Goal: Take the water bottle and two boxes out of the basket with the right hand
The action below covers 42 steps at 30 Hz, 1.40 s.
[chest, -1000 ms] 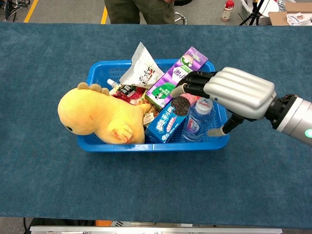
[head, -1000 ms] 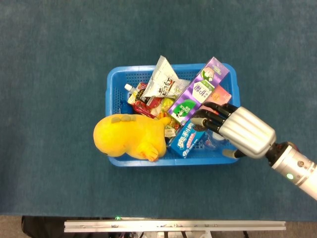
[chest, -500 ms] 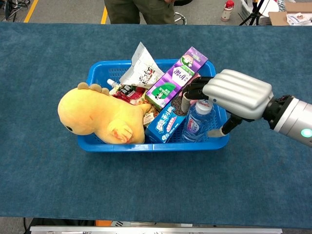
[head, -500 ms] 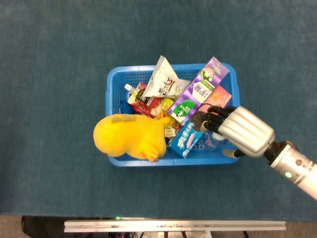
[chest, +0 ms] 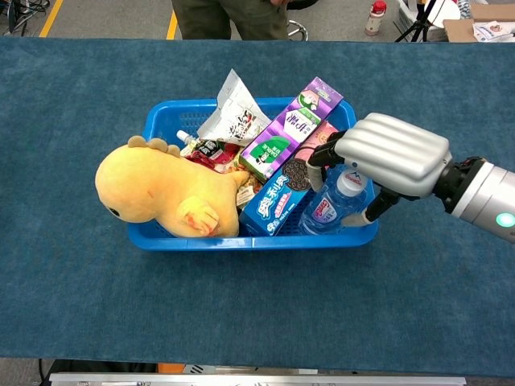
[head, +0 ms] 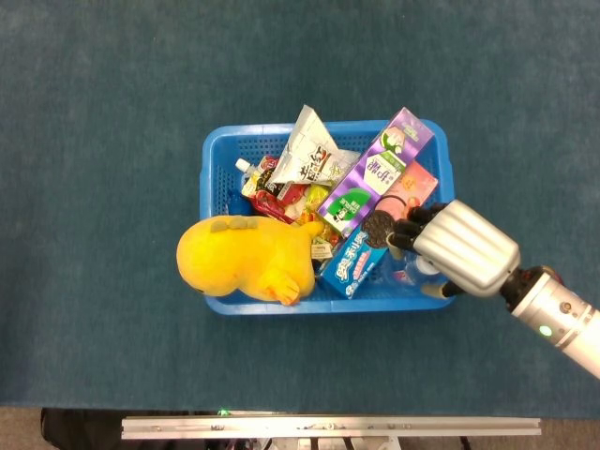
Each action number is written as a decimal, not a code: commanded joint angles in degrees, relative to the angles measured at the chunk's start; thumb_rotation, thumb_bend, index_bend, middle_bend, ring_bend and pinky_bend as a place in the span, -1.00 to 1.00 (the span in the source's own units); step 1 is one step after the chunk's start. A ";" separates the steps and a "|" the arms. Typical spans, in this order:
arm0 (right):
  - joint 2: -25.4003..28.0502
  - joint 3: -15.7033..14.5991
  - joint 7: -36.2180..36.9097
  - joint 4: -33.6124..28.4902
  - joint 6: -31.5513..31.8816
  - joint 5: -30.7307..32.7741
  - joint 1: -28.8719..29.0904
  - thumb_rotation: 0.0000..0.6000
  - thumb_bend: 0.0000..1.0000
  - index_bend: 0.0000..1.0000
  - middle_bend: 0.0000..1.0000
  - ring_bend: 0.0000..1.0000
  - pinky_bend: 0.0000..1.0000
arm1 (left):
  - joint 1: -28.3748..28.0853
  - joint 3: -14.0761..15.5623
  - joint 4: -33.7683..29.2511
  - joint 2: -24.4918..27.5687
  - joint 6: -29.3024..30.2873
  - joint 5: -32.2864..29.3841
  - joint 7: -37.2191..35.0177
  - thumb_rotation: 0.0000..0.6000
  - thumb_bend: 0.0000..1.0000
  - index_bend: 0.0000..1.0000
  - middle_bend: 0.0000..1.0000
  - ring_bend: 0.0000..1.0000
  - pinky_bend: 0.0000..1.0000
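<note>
Now the right hand [chest: 392, 154] sits over the right end of the blue basket [chest: 153, 122], its fingers curled down around the top of the water bottle [chest: 331, 203]; in the chest view the thumb reaches below toward the bottle's side, but whether the fingers actually clamp the bottle cannot be told. Compared with a second ago the dark fingers have drawn back from the purple box [chest: 290, 129] and folded in under the silver back of the hand, and the bottle has tipped, its cap leaning further toward the basket's right wall. From above, the right hand [head: 461, 246] covers most of the bottle, only a sliver of it showing at the basket's lower right corner. The blue cookie box [chest: 278, 199] lies just left of the bottle, leaning against the purple box, and neither box has moved. A yellow plush dinosaur [chest: 161, 193] fills the basket's left end, half over the rim, with a white snack bag [chest: 233, 117] at the basket's far side
</note>
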 commanded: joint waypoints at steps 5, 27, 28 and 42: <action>-0.32 0.04 -0.41 0.41 0.88 0.18 -0.19 1.00 -0.65 0.20 0.19 0.05 0.39 | -0.03 0.01 0.03 0.01 -0.23 -0.13 0.02 1.00 -0.59 -0.46 -0.80 -0.91 -0.59; 5.67 2.62 1.87 -7.55 7.32 -2.87 -0.48 1.00 -0.61 0.25 0.27 0.13 0.48 | 0.09 -0.39 0.17 0.13 0.00 -0.66 -0.34 1.00 -0.59 -0.46 -0.80 -0.91 -0.58; 6.49 2.90 1.87 -8.43 7.95 -3.20 -0.61 1.00 -0.61 0.25 0.27 0.13 0.48 | 0.10 -0.39 0.17 0.15 -0.03 -0.70 -0.31 1.00 -0.59 -0.46 -0.80 -0.91 -0.58; 15.78 3.99 1.42 -16.50 14.20 -7.61 -3.53 1.00 -0.61 0.25 0.27 0.13 0.48 | -0.02 -0.57 0.20 -0.03 -0.44 -1.20 0.29 1.00 -0.59 -0.46 -0.80 -0.91 -0.57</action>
